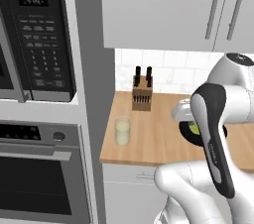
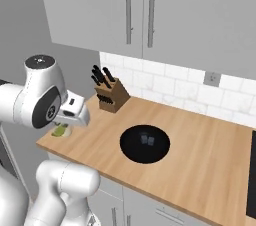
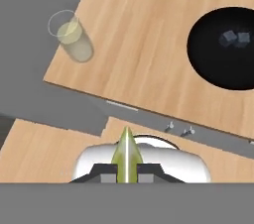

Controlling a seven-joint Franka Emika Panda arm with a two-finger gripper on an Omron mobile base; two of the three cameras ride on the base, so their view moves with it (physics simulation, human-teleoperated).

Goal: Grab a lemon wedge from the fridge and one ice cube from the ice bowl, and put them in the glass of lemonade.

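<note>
Nearest the hand camera, the gripper [image 3: 127,171] is clenched on the lemon wedge [image 3: 127,156], thin edge pointing forward, carried high so it can be dropped from above. Beyond it, the glass of lemonade [image 3: 72,36] stands upright near the worktop's [image 1: 154,139] left front corner, well clear of the wedge. The ice bowl [image 2: 145,143] sits toward the middle front, what look like two ice cubes [image 3: 235,38] inside. Farthest, the knife block [image 1: 142,94] stands at the back edge.
</note>
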